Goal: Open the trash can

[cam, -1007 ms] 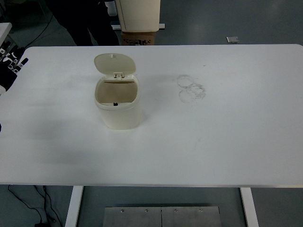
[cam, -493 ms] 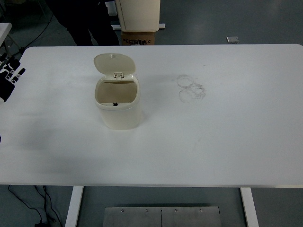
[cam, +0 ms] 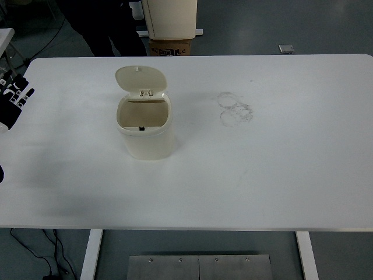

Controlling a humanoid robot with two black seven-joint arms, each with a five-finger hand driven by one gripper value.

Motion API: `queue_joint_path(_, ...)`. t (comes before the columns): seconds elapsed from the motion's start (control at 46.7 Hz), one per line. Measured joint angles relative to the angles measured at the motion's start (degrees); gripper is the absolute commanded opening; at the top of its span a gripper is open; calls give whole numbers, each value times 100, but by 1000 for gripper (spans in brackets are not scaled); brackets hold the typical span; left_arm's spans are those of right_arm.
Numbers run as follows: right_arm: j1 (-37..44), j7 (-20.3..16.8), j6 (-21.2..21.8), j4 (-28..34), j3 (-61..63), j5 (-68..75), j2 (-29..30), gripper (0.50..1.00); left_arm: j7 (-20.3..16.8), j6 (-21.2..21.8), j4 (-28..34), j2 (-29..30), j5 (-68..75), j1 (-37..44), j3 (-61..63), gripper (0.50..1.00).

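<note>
Bright even overhead light, white table point(cam: 280, 175) nearly washed out, soft faint shadows, slightly grainy, sharp focus

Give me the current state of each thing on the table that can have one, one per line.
trash can: upright on the table, apparently empty.
lid: open, swung back on its hinge.
left hand: at the table's left edge, fingers spread, holding nothing, apart from the trash can.
table: ring-shaped smudges right of the trash can.
</note>
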Motion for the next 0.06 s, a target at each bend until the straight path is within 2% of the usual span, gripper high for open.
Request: queue_joint_path(0.064, 3, 0, 0, 0, 0, 0, 0, 991, 0, 1, 0, 0, 3, -16, 0, 1000)
